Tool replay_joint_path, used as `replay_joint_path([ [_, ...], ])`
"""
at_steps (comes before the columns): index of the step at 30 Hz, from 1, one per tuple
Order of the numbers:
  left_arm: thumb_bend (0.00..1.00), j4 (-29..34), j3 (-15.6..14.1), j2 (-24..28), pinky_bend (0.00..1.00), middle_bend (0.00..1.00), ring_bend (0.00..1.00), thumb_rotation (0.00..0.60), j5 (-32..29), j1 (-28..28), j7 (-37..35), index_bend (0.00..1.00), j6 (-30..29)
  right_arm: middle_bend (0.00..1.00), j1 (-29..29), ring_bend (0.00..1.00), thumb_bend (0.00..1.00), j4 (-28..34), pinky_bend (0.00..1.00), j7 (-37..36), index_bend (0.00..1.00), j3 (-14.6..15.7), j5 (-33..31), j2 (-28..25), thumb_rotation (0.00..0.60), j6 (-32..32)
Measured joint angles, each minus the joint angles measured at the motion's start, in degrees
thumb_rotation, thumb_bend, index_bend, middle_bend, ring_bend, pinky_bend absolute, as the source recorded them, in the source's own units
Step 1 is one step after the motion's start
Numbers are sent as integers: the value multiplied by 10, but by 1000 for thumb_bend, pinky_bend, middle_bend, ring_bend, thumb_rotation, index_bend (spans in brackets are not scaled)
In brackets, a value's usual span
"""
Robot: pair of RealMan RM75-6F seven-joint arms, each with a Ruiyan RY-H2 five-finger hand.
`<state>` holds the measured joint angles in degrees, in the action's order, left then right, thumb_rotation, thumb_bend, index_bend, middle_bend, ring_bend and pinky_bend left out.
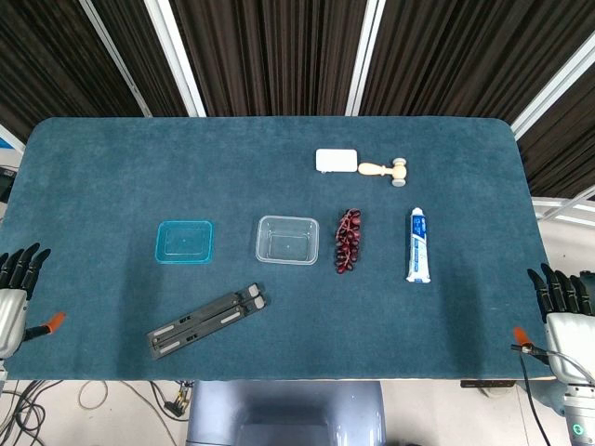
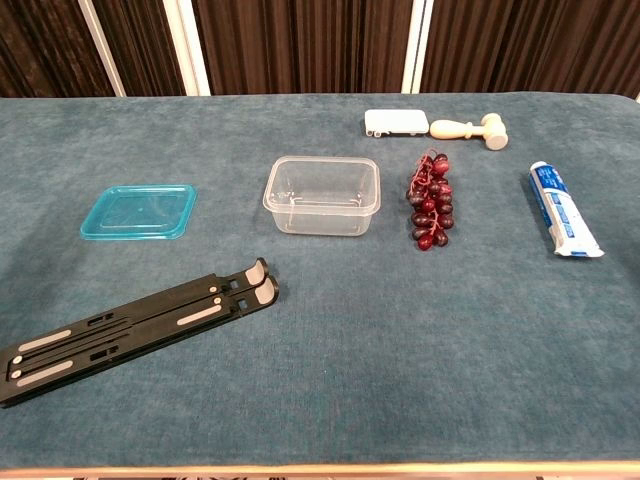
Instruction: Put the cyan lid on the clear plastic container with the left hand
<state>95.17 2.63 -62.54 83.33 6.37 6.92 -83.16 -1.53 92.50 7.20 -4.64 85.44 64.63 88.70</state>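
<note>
Bright, even overhead light, soft short shadows, both views sharp, faint glare on the clear container (image 2: 322, 194), no edge distortion.

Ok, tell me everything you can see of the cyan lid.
The lid is a thin, see-through cyan plastic rectangle with rounded corners and a raised rim. It lies flat on the blue-green table, apart from the clear container beside it and from the black folding stand in front of it. Neither hand touches it.

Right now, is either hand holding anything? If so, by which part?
Nothing is held. The left hand and right hand sit at the table's near corners, fingers apart. The cyan lid lies flat beside the clear plastic container, untouched.
</note>
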Motion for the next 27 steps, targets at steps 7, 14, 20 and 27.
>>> replay_joint_path([
  [7, 157, 0, 0, 1, 0, 0, 0, 600, -3, 0, 2, 72, 2, 40, -1, 28, 291, 0, 0, 1, 61, 0, 0, 0, 600, -1],
  [14, 157, -1, 5, 1, 0, 0, 0, 600, -15, 1, -5, 72, 6, 40, -1, 29, 291, 1, 0, 1, 61, -1, -2, 0, 600, -2],
  [20, 157, 5, 5, 6, 0, 0, 0, 600, -16, 0, -13, 72, 8, 40, -1, 28, 291, 3, 0, 1, 61, -1, -3, 1, 600, -4],
  [27, 155, -9, 18, -13, 0, 0, 0, 600, -24, 1, -2, 71, -9, 40, 0, 29, 291, 8, 0, -4, 61, -2, -9, 1, 600, -4],
])
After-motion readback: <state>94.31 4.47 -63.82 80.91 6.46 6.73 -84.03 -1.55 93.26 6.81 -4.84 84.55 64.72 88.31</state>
